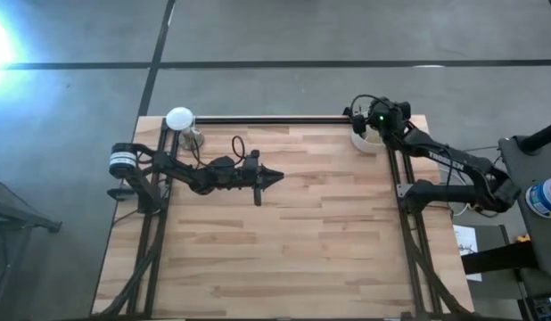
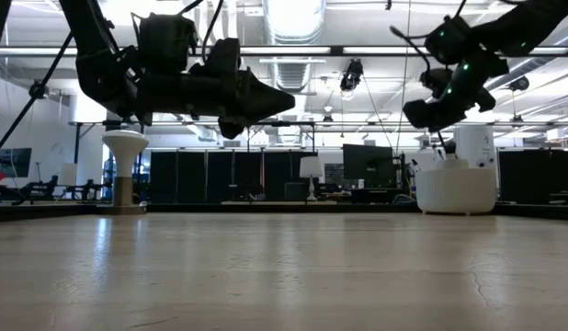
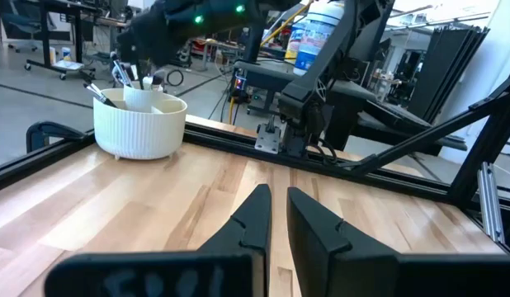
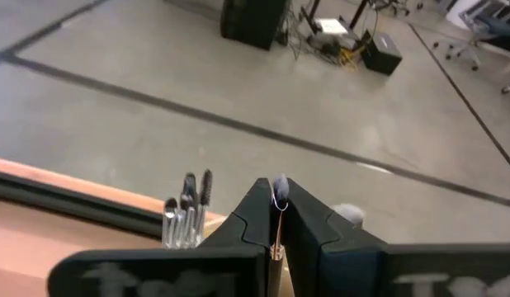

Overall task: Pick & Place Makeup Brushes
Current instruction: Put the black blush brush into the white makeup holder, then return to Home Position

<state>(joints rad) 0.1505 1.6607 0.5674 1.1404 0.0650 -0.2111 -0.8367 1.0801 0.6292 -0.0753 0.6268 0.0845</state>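
The right gripper (image 4: pixel 274 216) has its jaws pinched together on 1 thin makeup brush (image 4: pixel 279 191), whose pale tip pokes up just past the fingertips while the slim handle runs down the seam between them. That gripper hangs over the white ribbed bowl (image 1: pixel 363 141), which sits at about 1 o'clock on the wooden table (image 1: pixel 284 250), close against the black rail along the far edge. More makeup brushes (image 4: pixel 186 216) stand bunched in the bowl, heads up, and from the right wrist camera at least 3 of them show just beside the gripper's fingers; from the left wrist camera their ends (image 3: pixel 116 81) stick out above the bowl's rim under the right arm. The left gripper (image 3: pixel 274 216) has its jaws drawn nearly together with only a narrow slit left between the 2 fingers, and nothing is in it. It hangs above the boards a little toward 10 o'clock from the table's middle, pointing across toward the bowl and well apart from it. Over at about 11 o'clock, by the base of the left arm, stands a small white lamp-like stand (image 1: pixel 179 119) with a round top. From table height both grippers are clear of the wood, neither one touching the surface.
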